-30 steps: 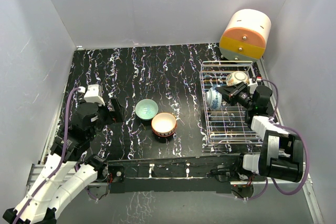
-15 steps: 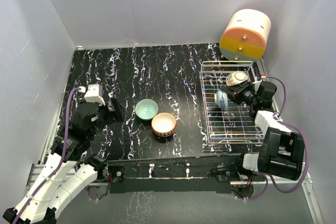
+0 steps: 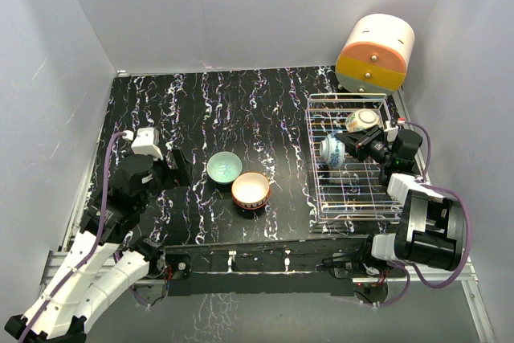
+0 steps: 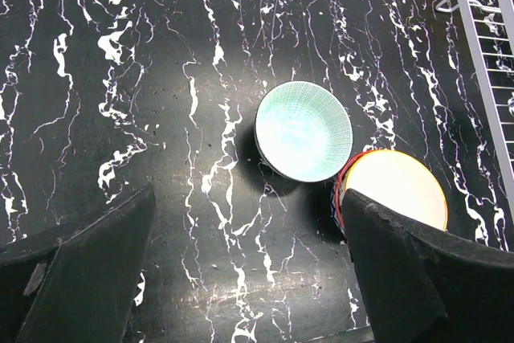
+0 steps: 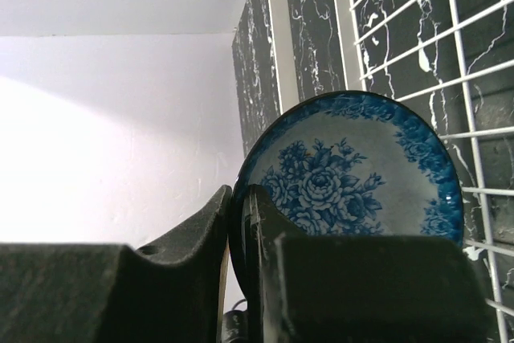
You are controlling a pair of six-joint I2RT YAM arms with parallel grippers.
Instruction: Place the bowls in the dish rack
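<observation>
My right gripper clamps the blue-and-white bowl by its rim; I should seat it between dish rack tines before releasing.

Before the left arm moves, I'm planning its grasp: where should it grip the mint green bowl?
Probably pinch the rim of the mint green bowl from above, on its left side: it sits upright, mouth open; the red-orange bowl crowds its right.
</observation>
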